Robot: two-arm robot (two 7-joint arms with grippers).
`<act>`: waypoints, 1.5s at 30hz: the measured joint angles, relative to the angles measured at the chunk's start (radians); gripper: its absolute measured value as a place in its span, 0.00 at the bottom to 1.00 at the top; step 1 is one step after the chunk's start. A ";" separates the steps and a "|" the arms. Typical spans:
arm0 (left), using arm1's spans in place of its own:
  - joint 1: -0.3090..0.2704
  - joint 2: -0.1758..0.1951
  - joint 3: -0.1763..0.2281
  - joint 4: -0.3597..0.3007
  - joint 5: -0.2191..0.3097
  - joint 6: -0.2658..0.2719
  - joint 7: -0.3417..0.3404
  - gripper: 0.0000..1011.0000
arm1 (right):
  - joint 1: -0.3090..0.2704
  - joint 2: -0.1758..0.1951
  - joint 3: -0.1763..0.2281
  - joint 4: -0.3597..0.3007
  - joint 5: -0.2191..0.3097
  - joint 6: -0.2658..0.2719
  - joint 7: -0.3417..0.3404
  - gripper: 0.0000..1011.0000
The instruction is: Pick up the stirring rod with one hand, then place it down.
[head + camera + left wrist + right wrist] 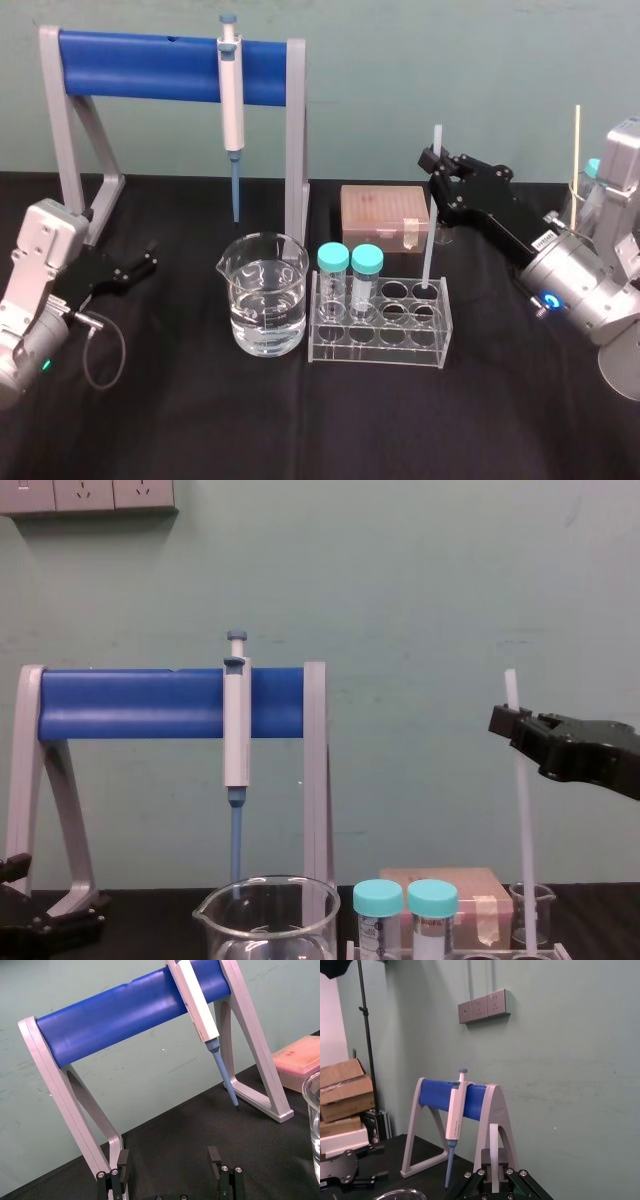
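The stirring rod (430, 230) is a thin white rod held nearly upright above the table's right middle. My right gripper (437, 165) is shut on its upper part, reaching in from the right. In the chest view the rod (522, 820) hangs down from the right gripper (515, 725), its top poking above the fingers. In the right wrist view the rod (493, 1150) stands up between the fingers. In the head view its lower end sits at the rack's back right hole; I cannot tell if it touches. My left gripper (150, 258) rests open at the far left, its fingers (216, 1157) apart.
A clear tube rack (380, 345) holds two teal-capped tubes (350, 265). A water-filled beaker (265, 295) stands to its left. A pipette (231, 95) hangs on the blue-barred stand (150, 65) at the back. A pink box (385, 215) and a small beaker (532, 912) sit behind the rack.
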State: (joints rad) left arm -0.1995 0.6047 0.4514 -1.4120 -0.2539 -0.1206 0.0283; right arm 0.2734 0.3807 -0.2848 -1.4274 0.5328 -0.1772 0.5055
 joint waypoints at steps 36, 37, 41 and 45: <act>0.000 0.000 0.000 0.000 0.000 0.000 0.000 0.99 | 0.029 -0.039 -0.029 0.115 -0.047 0.024 -0.015 0.07; 0.000 0.000 0.000 0.000 0.000 0.000 0.000 0.99 | 0.029 -0.039 -0.029 0.116 -0.047 0.024 -0.015 0.07; 0.000 0.000 0.000 0.000 0.000 0.000 0.000 0.99 | 0.028 -0.042 -0.030 0.121 -0.050 0.027 -0.015 0.07; 0.000 0.000 0.000 0.000 0.000 0.000 0.000 0.99 | 0.026 -0.043 -0.030 0.125 -0.052 0.030 -0.015 0.07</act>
State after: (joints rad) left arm -0.1995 0.6047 0.4514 -1.4120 -0.2539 -0.1206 0.0283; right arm 0.2999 0.3373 -0.3153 -1.3025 0.4805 -0.1467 0.4901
